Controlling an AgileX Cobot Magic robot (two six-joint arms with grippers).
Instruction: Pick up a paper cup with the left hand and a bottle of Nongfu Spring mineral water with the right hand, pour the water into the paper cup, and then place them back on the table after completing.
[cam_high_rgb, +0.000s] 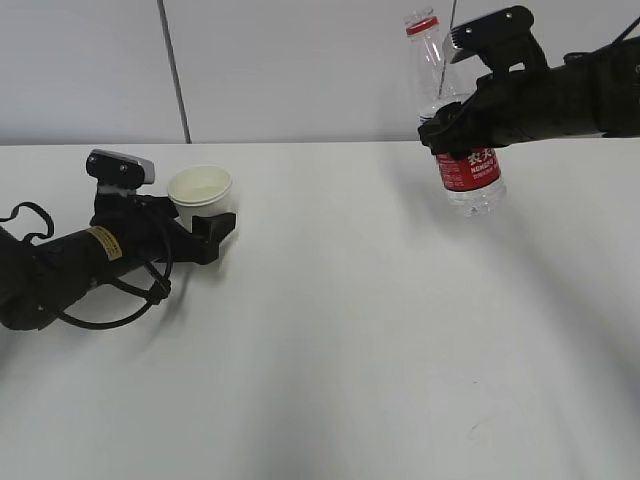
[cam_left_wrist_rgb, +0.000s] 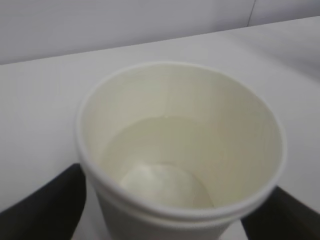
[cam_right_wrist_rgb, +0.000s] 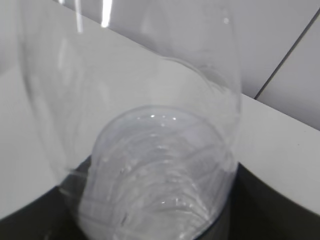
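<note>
A white paper cup (cam_high_rgb: 200, 188) stands low at the left of the white table (cam_high_rgb: 350, 330), between the black fingers of my left gripper (cam_high_rgb: 207, 222), which is shut on it. In the left wrist view the cup (cam_left_wrist_rgb: 200, 100) fills the frame and holds clear water (cam_left_wrist_rgb: 165, 145), with a finger (cam_left_wrist_rgb: 42, 210) at each side. My right gripper (cam_high_rgb: 452, 125) is shut on a clear bottle with a red label (cam_high_rgb: 468, 170), held near upright well above the table at the far right. In the right wrist view the bottle (cam_right_wrist_rgb: 150, 100) has water in its base (cam_right_wrist_rgb: 160, 170).
A light grey wall with a dark vertical seam (cam_high_rgb: 173, 70) runs behind the table. The left arm with its yellow sticker (cam_high_rgb: 100, 242) and a loose black cable (cam_high_rgb: 120, 300) lie low along the table's left side.
</note>
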